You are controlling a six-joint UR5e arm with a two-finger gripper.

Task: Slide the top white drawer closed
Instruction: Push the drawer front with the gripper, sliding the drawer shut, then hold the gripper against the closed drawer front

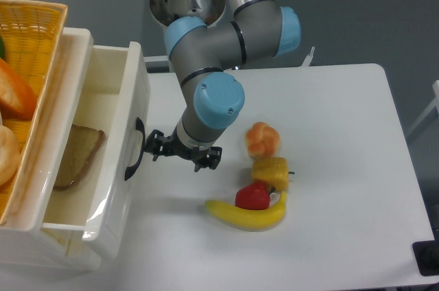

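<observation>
Gripper (148, 147) jaws, grip unclear, press the half-open top white drawer (116, 167) front edge.

Yellow wicker basket (27, 37) cut off left; gripper (147, 148) jaws perhaps unreadable.

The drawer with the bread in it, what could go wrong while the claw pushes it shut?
The claw meets the top white drawer only at its black handle, so it might slip off or push the drawer crooked. The bread slice lies flat inside, probably safe. The banana lies near the red fruit.
</observation>
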